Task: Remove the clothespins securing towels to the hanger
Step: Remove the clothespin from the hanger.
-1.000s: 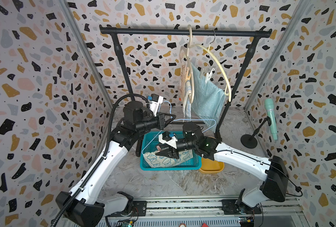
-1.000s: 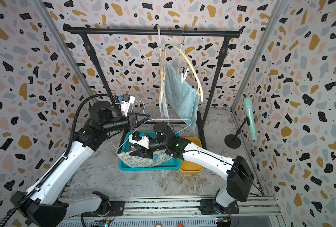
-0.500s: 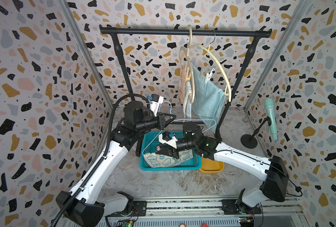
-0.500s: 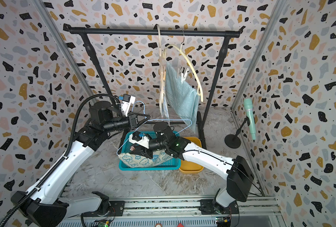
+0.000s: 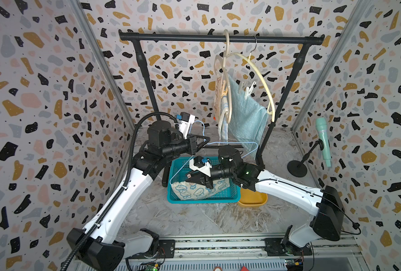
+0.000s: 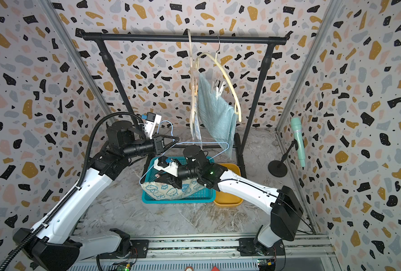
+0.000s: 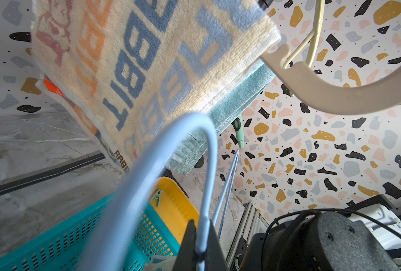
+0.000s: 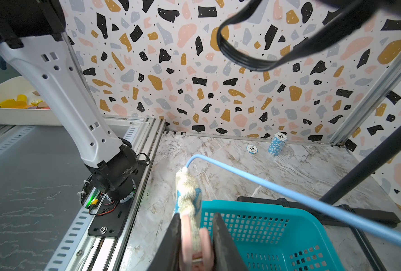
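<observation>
left gripper (image 7: 200, 237): clamped tight on blue wire hanger (image 7: 210, 150) neck
right gripper (image 8: 196, 234): jaws closed onto pink clothespin (image 8: 194, 246)
pink clothespin: pinning cartoon towel (image 8: 187, 187) at hanger's left end, over teal basket (image 8: 253, 204)

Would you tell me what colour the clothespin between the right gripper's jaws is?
Pink clothespin; the right wrist view shows it best.

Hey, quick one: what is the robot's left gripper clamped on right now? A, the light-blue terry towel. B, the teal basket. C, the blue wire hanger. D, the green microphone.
C: in the left wrist view the left gripper has its jaws closed on the blue wire hanger just below its hook.
</observation>
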You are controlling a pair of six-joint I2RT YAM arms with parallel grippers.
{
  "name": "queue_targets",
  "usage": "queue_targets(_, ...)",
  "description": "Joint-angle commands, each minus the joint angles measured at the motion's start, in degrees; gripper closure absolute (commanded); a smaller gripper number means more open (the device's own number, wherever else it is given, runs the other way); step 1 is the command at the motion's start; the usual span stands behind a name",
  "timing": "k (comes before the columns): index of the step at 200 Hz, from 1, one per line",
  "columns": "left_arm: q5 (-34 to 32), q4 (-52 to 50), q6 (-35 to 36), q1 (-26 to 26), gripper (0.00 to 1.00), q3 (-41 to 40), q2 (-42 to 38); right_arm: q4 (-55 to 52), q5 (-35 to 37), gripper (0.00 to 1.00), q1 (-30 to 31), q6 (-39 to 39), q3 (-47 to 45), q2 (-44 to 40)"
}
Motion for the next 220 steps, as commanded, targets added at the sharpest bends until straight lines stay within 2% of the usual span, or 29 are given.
queue_targets(1,0.1,3.4,-0.6,-0.2,1.00,-0.7,-0.5,1.7,0.8,1.00,0.0,0.7,1.7,-0.4)
queue_targets(170,-2.4,3.2,0.3,-0.3,1.00,-3.1,-1.5,7.9,4.7,1.00,0.0,2.7,0.0,-3.0)
queue_targets(220,-6.2,2.7,1.4,-0.3,1.00,-3.6,-2.1,8.5,6.7,1.00,0.0,3.3,-1.9,-5.9)
